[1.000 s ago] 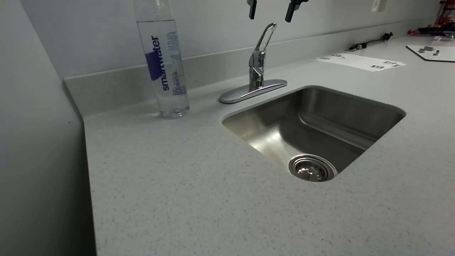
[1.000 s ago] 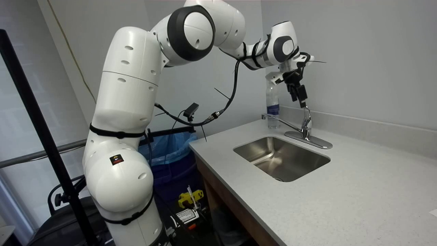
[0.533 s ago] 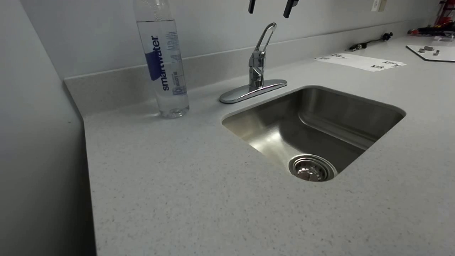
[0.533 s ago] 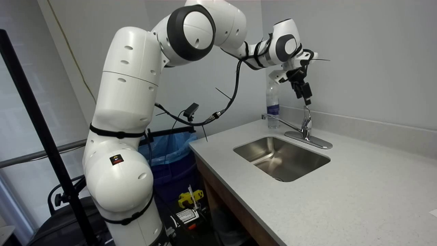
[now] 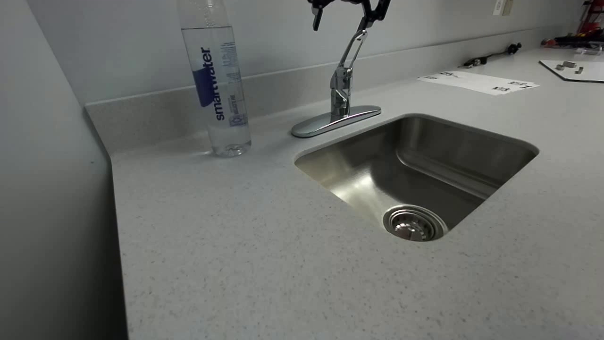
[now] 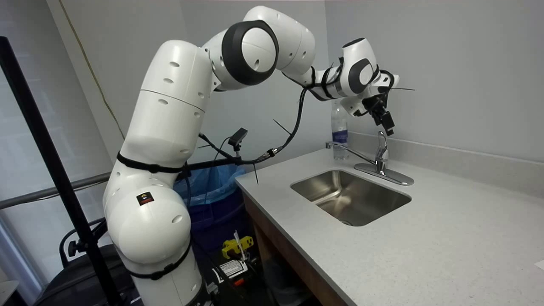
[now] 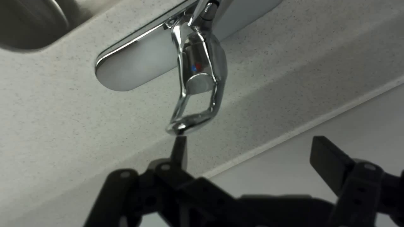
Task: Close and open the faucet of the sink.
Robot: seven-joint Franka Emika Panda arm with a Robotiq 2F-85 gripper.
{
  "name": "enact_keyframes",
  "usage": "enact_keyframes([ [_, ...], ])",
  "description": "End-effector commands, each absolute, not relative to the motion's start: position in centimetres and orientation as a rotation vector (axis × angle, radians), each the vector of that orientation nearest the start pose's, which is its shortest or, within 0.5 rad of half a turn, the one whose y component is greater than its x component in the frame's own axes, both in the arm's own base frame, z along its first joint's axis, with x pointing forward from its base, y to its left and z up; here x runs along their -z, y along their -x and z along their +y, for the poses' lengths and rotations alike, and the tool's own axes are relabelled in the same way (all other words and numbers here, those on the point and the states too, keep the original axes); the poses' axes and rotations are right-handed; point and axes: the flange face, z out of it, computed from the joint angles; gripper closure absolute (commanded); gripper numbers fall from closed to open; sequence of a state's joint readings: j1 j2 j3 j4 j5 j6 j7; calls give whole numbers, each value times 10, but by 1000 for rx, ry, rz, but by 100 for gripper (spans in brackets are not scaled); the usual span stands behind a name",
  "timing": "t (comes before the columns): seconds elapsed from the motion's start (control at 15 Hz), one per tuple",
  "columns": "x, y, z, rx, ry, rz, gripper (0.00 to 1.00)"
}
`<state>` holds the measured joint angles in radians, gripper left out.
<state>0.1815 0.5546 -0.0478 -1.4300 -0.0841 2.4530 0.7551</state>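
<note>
"White jointed arm with black bands (image 6: 165, 110) leans further forward than half a second ago; black two-finger gripper (image 7: 249, 138) has dropped lower."

"Fingers?"

"Wide apart. One fingertip (image 7: 179, 151) sits right at the tip of the looped chrome lever handle (image 7: 191, 121). Touching or not, can't tell."

"And what's that lever on?"

"Small shiny chrome faucet (image 5: 340, 89) with an oval base plate (image 5: 311, 126). Upright on the pale speckled countertop (image 5: 212, 226), between the rectangular brushed-steel sink (image 5: 448, 141) and the low pale backsplash (image 5: 283, 89)."

"What's around it, or in the way?"

"Tall clear plastic water bottle with dark-blue lettering (image 5: 217, 89), near one end of the base plate. Spout (image 6: 350, 151) overlaps it in an exterior view; contact unclear. Further along the countertop: white paper with black markings (image 5: 479, 82), thin black object (image 5: 493, 55) too small to name, white board with a dark edge (image 5: 585, 74) bearing little grey pieces (image 5: 569, 64)."

"Off the counter?"

"Dark purple bin with a light-blue liner (image 6: 214, 216) just beside it, small black camera (image 6: 238, 138) near that."

"Any of that shifted?"

"Faucet, sink, bottle: same spots as before, lever at the same angle."
</note>
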Motion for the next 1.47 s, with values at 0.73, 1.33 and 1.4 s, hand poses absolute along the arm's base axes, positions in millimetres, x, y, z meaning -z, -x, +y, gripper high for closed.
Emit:
enact_keyframes([
  [0.73,-416,-753,110,482,2743,864,0],
  [1.33,-406,-726,114,322,2837,801,0],
  [1.4,-399,-722,113,304,2853,797,0],
])
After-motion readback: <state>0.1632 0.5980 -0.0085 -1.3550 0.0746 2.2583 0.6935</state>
